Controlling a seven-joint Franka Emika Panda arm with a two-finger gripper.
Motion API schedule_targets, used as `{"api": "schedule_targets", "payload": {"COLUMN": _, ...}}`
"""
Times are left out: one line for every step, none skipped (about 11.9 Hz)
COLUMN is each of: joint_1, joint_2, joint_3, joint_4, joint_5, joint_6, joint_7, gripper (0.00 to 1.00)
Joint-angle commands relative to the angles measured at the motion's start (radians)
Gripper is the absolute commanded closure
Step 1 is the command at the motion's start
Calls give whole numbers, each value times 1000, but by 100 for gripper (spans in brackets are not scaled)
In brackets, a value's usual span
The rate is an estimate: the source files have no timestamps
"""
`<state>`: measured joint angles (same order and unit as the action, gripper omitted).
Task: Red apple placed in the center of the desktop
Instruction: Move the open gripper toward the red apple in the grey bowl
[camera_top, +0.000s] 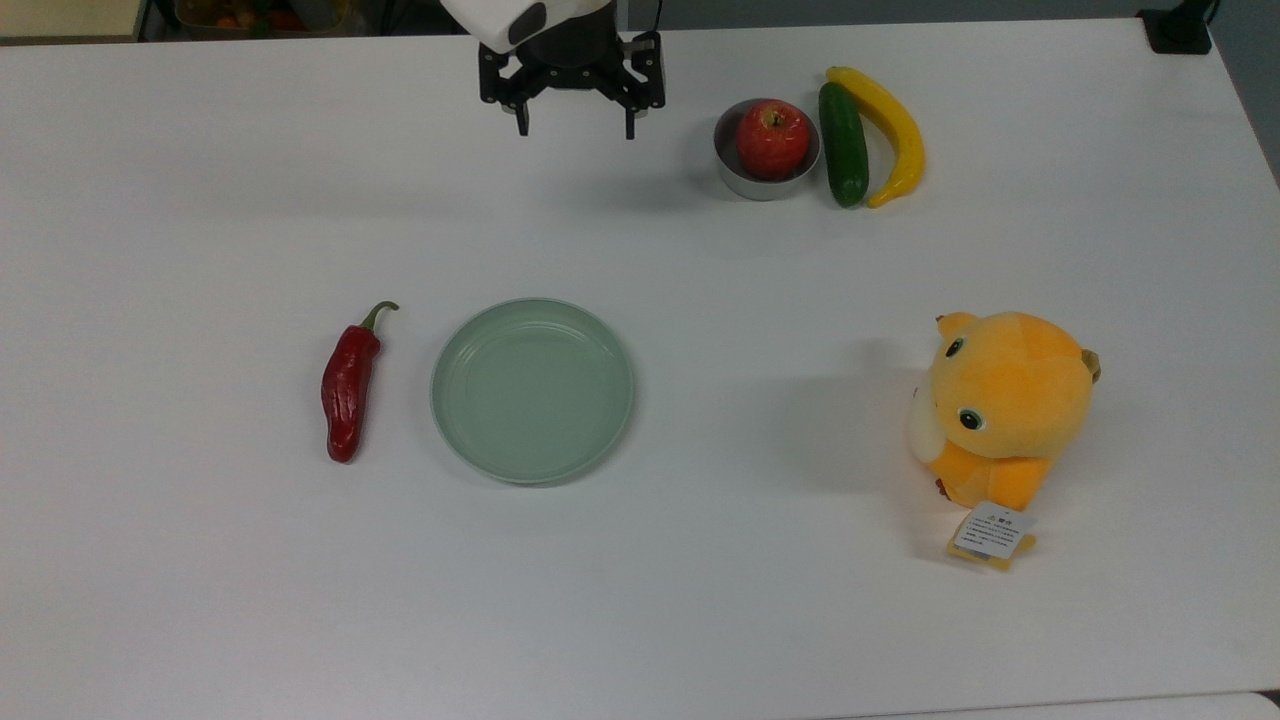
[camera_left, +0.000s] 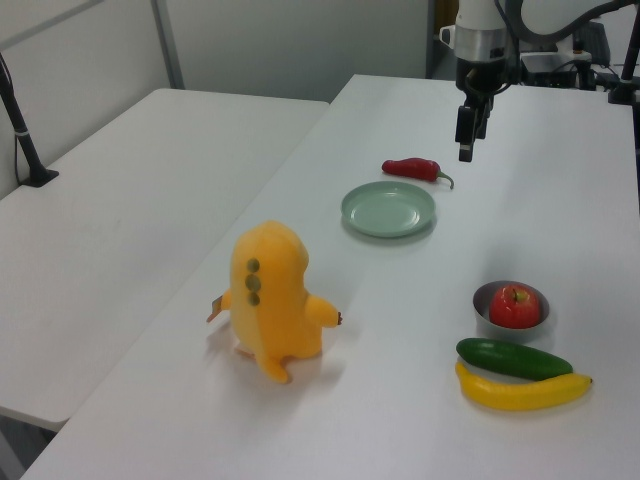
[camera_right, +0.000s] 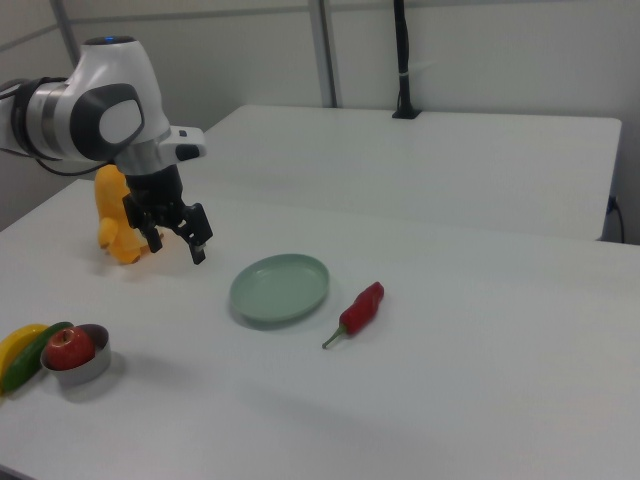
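Red apple (camera_top: 772, 138) sits in its bowl (camera_top: 737, 177); the spread, empty pincer (camera_top: 575, 128) is approaching and must next drop over it.

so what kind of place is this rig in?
Likely a robotics lab or test room. A Franka arm's gripper hangs open over a plain white table set with props: a red apple in a small metal bowl, and an orange plush toy.

A lab: robot arm (camera_right: 90, 110) over plain white tables (camera_left: 120, 180), bare partition walls.
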<state>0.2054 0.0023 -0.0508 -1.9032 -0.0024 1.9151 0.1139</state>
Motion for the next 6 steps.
{"api": "schedule_targets", "payload": {"joint_1": 14, "joint_2": -33, "joint_3": 43, "joint_4": -43, "joint_5": 13, "joint_6": -18, "joint_7": -13, "gripper": 0}}
{"api": "schedule_targets", "payload": {"joint_1": 14, "joint_2": -41, "joint_3": 66, "joint_4": -56, "joint_5": 13, "joint_6": -22, "joint_7": -8, "gripper": 0}}
{"api": "schedule_targets", "payload": {"joint_1": 17, "joint_2": -42, "joint_3": 95, "joint_4": -69, "joint_5": 15, "joint_6": -22, "joint_7": -6, "gripper": 0}}
{"api": "schedule_targets", "payload": {"joint_1": 17, "joint_2": -41, "joint_3": 121, "joint_4": -79, "joint_5": 19, "joint_6": -21, "joint_7": -6, "gripper": 0}}
{"api": "schedule_targets", "payload": {"joint_1": 19, "joint_2": -41, "joint_3": 150, "joint_4": -82, "joint_5": 21, "joint_6": -24, "joint_7": -5, "gripper": 0}}
{"api": "schedule_targets", "payload": {"joint_1": 20, "joint_2": -41, "joint_3": 181, "joint_4": -95, "joint_5": 22, "joint_6": -21, "joint_7": 6, "gripper": 0}}
